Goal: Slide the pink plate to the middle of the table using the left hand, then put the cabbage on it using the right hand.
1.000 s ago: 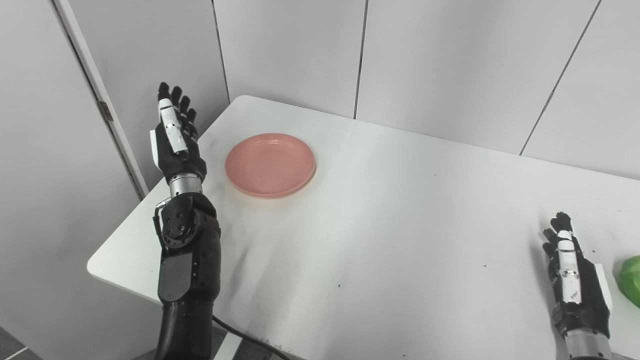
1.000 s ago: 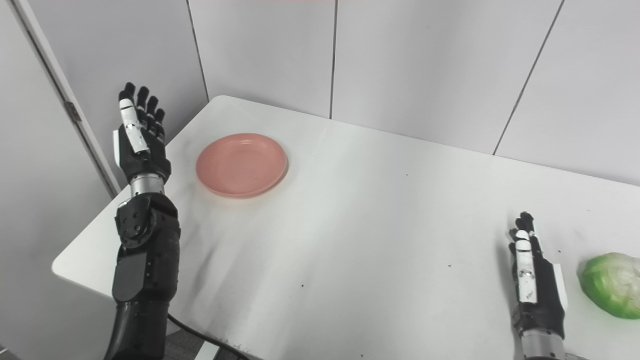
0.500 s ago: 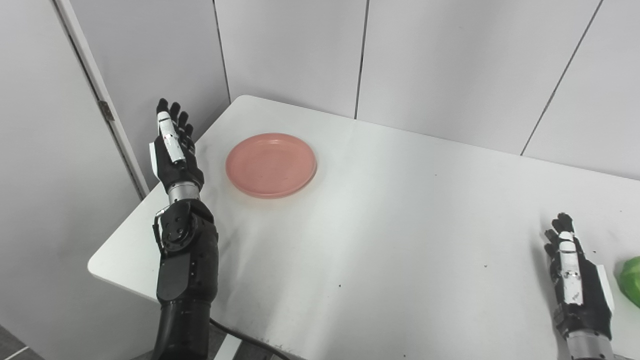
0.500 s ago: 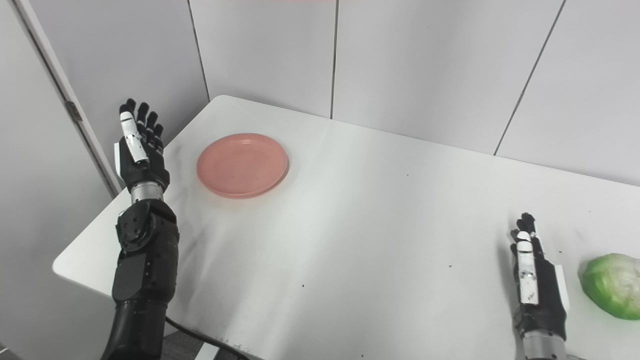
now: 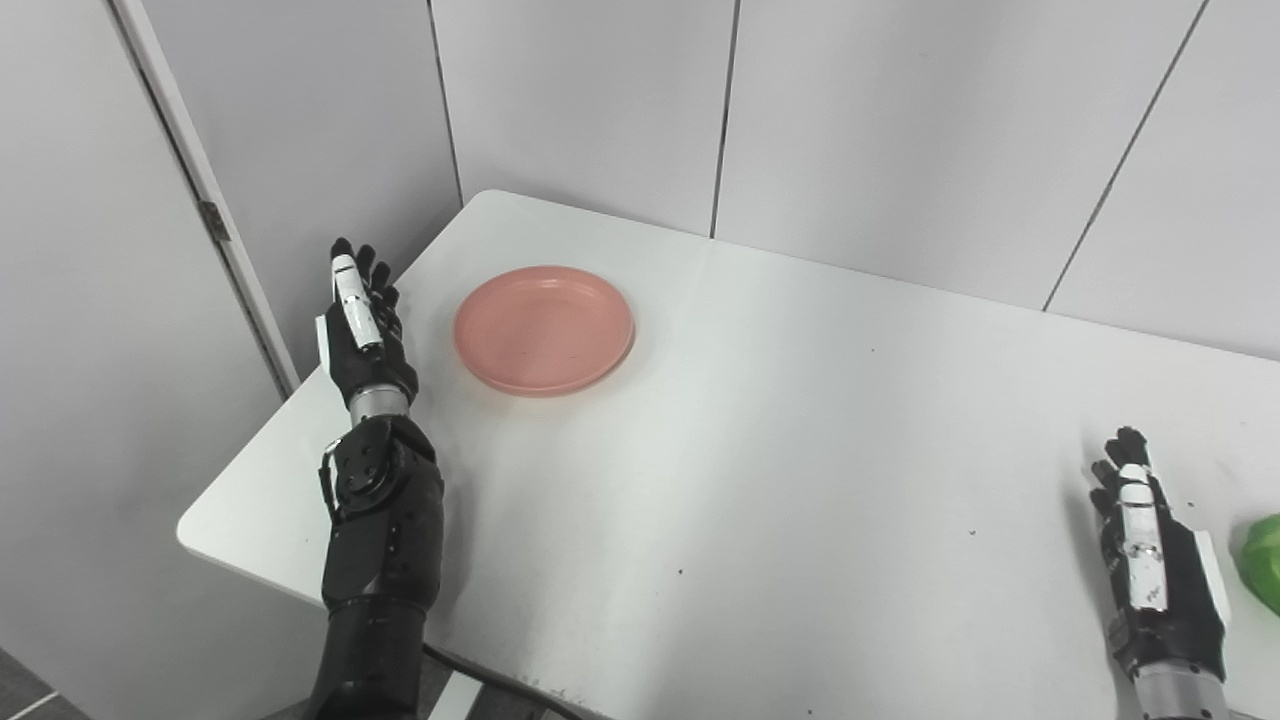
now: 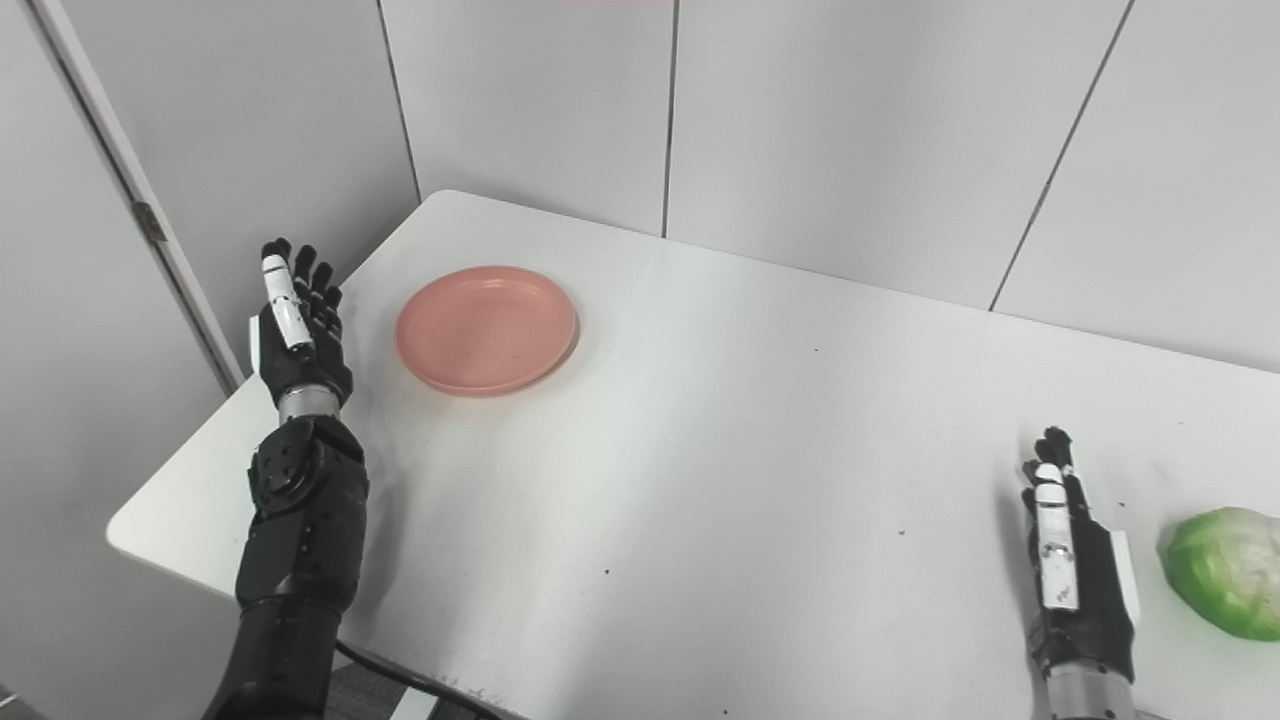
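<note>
Pink plate (image 5: 544,330) just right of empty left hand (image 5: 362,325).

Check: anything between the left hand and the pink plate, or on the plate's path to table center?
Nothing visible. The left hand is open beside the pink plate, with only bare table between; the table's middle is bare too.

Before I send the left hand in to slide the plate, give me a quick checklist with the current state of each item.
1. Left hand open, holding nothing: ok.
2. Left hand touching the pink plate: not ok; it sits beside the plate's left rim, with a gap.
3. Plate empty: ok.
4. Path from plate toward the middle of the table free of objects: ok.
5. Right hand out of the way, open: ok.
6. Cabbage within the right hand's reach: ok, it lies just right of that hand.
</note>
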`<act>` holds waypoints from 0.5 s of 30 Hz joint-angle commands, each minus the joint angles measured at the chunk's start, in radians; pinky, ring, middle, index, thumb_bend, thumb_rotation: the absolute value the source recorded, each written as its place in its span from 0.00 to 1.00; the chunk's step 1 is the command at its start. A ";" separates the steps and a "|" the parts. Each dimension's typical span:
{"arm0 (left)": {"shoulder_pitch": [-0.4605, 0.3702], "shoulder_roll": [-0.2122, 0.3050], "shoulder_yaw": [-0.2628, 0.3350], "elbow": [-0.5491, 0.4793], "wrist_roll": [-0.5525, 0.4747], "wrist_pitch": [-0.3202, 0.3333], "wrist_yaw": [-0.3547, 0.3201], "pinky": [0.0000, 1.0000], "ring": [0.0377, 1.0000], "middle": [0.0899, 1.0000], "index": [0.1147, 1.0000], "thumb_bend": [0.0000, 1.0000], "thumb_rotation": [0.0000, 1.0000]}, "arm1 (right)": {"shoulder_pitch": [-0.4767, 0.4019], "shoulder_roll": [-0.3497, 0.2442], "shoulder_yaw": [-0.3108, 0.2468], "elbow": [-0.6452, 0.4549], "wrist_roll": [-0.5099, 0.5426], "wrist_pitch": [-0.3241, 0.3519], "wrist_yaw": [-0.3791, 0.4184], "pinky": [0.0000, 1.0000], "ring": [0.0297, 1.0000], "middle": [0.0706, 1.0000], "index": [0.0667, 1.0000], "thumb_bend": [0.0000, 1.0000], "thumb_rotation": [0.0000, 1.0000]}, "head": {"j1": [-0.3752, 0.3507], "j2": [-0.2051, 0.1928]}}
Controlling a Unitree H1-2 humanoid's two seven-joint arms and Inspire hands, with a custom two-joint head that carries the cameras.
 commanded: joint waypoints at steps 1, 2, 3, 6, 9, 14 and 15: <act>-0.052 0.035 -0.009 -0.008 0.008 -0.037 -0.012 1.00 0.97 0.96 0.96 0.44 1.00 | 0.010 -0.002 -0.002 -0.009 -0.001 0.000 0.000 1.00 0.97 0.97 0.97 0.08 1.00 | -0.001 0.000; -0.054 0.036 -0.010 0.006 0.007 -0.044 -0.017 1.00 0.97 0.96 0.96 0.44 1.00 | 0.009 -0.002 -0.002 -0.006 0.000 -0.002 0.001 1.00 0.97 0.97 0.97 0.08 1.00 | -0.002 -0.003; -0.055 0.037 -0.011 0.016 0.006 -0.049 -0.021 1.00 0.97 0.97 0.96 0.44 1.00 | 0.008 -0.001 -0.002 -0.004 0.000 -0.004 0.001 1.00 0.97 0.97 0.97 0.07 1.00 | -0.002 -0.003; -0.064 0.039 -0.011 0.061 -0.002 -0.060 -0.030 1.00 0.97 0.97 0.97 0.44 1.00 | 0.005 -0.002 -0.002 0.008 -0.001 -0.014 0.003 1.00 0.97 0.98 0.97 0.07 1.00 | -0.006 -0.007; -0.073 0.041 -0.013 0.105 -0.004 -0.077 -0.039 1.00 0.97 0.96 0.96 0.42 1.00 | 0.004 0.000 -0.003 0.007 -0.002 -0.016 0.001 1.00 0.97 0.97 0.96 0.06 1.00 | -0.006 -0.008; -0.079 0.041 -0.027 0.135 0.003 -0.076 -0.048 1.00 0.97 0.96 0.96 0.41 1.00 | 0.007 0.001 -0.002 -0.005 -0.003 0.000 -0.001 1.00 0.97 0.97 0.97 0.07 1.00 | -0.012 -0.008; -0.082 0.039 -0.030 0.143 0.000 -0.077 -0.053 1.00 0.98 0.96 0.97 0.42 1.00 | 0.007 0.002 -0.002 -0.003 -0.005 -0.003 -0.003 1.00 0.97 0.97 0.97 0.08 1.00 | -0.015 -0.008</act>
